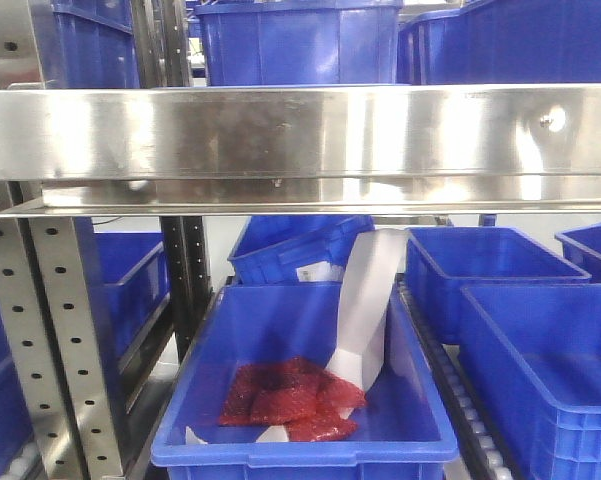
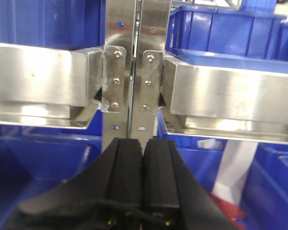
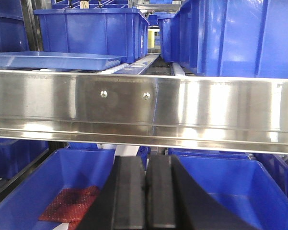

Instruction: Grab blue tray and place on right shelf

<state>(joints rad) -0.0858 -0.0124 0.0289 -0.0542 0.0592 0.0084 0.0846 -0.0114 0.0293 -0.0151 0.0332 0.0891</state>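
Black fingers of the left pincer (image 2: 143, 158) sit pressed flat together at the bottom of the left wrist view, holding nothing, aimed at the grey upright posts (image 2: 134, 72) where two steel rails meet at bolted brackets. Deep blue bins (image 2: 220, 28) crowd the level above the rails, and more blue bins lie below on either side of the posts, leaving only a narrow slot between rail and bins.

From the front view, a broad stainless-steel rail (image 1: 300, 135) spans the whole frame, with a perforated post (image 1: 50, 340) at lower left. Under it, a deep blue bin (image 1: 300, 440) holds a red mesh bag (image 1: 290, 390) and a bent white strip (image 1: 365, 300); further bins (image 1: 540, 340) stand just beside it to the right, along a roller track.

Seen from the right wrist, the right pincer (image 3: 144, 191) is likewise closed on itself, empty, below the shiny front rail of the right shelf (image 3: 144, 108). On that shelf's upper level, at far left, the blue tray (image 3: 57, 60) lies flat just behind the rail. A deep bin (image 3: 91, 33) stands directly behind the tray. Tall dark-blue bins (image 3: 230, 38) fill the shelf to the right, and an open lane of white rollers (image 3: 139, 62) runs between the tray and those bins.
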